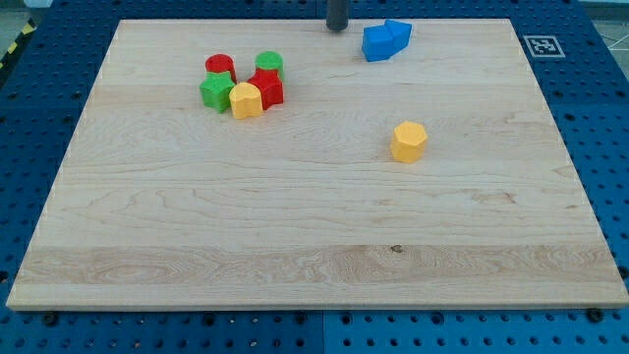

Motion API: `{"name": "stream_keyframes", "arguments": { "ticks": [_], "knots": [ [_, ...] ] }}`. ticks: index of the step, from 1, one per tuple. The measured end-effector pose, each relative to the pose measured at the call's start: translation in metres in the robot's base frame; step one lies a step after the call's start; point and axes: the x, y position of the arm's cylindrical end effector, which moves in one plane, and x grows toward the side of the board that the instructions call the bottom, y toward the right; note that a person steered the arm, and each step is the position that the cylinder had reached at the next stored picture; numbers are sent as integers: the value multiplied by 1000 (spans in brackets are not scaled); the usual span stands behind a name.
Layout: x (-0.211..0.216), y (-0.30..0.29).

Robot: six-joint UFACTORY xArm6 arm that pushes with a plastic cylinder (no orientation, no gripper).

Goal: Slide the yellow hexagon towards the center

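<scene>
The yellow hexagon [408, 141] lies alone on the wooden board [295, 226], right of the middle. My tip [337, 29] is at the board's top edge, far above and to the left of the hexagon, not touching any block. Two blue blocks [385, 39] sit together just to the right of my tip, with a small gap between them and it.
A tight cluster sits at the upper left: a red cylinder [220, 67], a green cylinder [269, 63], a green block [216, 91], a red block [266, 87] and a second yellow block [245, 100]. A marker tag [543, 44] lies at the board's top right corner.
</scene>
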Motion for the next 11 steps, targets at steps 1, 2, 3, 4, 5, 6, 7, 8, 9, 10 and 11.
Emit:
{"name": "stream_keyframes", "arguments": {
  "ticks": [1,2,3,4,5,6,7,8,9,10,11],
  "knots": [
    [31,12],
    [55,63],
    [100,110],
    [155,129],
    [208,141],
    [242,141],
    [250,131],
    [250,112],
    [233,84],
    [216,48],
    [214,41]
  ]
}}
